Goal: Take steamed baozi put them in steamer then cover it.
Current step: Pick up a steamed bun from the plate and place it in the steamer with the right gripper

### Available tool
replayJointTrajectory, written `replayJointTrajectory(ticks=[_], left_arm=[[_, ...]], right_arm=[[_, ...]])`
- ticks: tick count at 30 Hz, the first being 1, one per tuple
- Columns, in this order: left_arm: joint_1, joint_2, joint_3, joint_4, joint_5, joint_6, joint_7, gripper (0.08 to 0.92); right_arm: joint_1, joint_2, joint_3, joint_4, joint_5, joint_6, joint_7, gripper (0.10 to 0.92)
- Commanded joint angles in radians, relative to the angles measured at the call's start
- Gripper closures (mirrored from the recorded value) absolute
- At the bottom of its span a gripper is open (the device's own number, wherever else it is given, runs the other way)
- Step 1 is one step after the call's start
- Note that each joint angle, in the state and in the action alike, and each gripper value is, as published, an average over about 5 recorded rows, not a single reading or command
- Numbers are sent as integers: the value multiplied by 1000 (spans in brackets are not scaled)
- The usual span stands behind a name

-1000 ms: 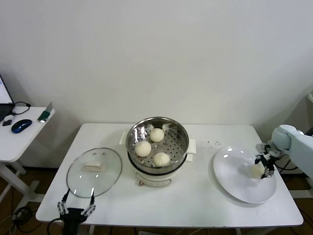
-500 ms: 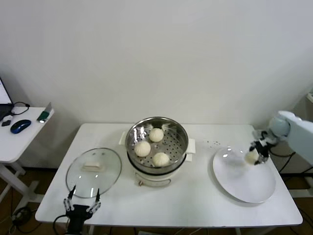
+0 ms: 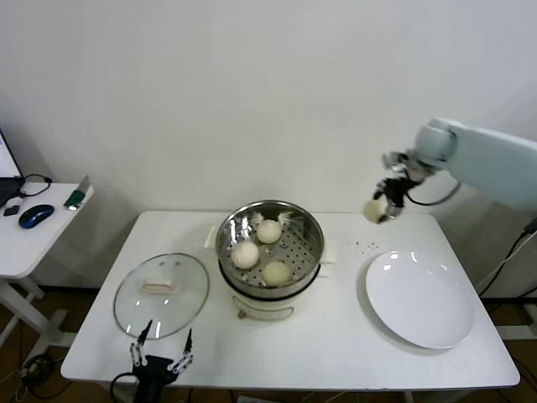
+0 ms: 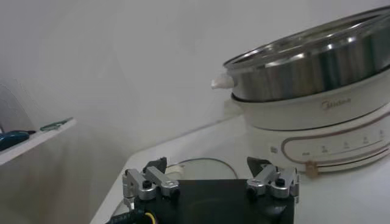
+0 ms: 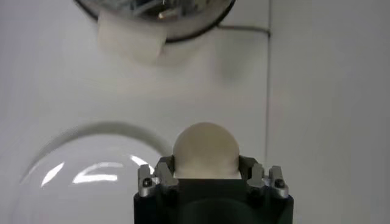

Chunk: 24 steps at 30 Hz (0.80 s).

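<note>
Three steamed baozi (image 3: 246, 254) sit on the perforated floor of the steamer (image 3: 270, 220), mid-bench, w/ its white pot base under it. A 4th bun (image 3: 374, 210) is up in the air, pinched betw. the jaws of the right gripper (image 3: 379, 210), above the bench (image 3: 336, 336) betw. the steamer and the white plate (image 3: 424, 306), nearer the back edge. Right wrist view: bun (image 5: 205, 151) sits snug in the jaws, plate rim (image 5: 79, 164) and a steamer handle (image 5: 130, 41) below it. Plate is on the bench's right side, well apart from the steamer.

Cover (image 3: 162, 294) lies flat on the bench just left of the steamer, cream handle up. Left gripper (image 3: 159, 357) hangs at the bench's front edge, near the cover's front rim, jaws spread, pinching nothing. Left wrist view shows the steamer wall (image 4: 317, 64) and pot base ahead.
</note>
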Motion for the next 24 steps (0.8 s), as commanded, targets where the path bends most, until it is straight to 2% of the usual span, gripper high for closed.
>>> replayJointTrajectory(ticks=[1,9,24], left_arm=[[19,7,18,-13,1,-12,1,177],[23,13,10,-8,-16,-17,0,177],[17,33,-7,13,-37,-20,-1,177]], right_arm=[[172,262,-184,59,318,-80,59,355],[136,353,-188,101,369,-110,100,353],[-15,392,-197,62,260,-123,128,355]])
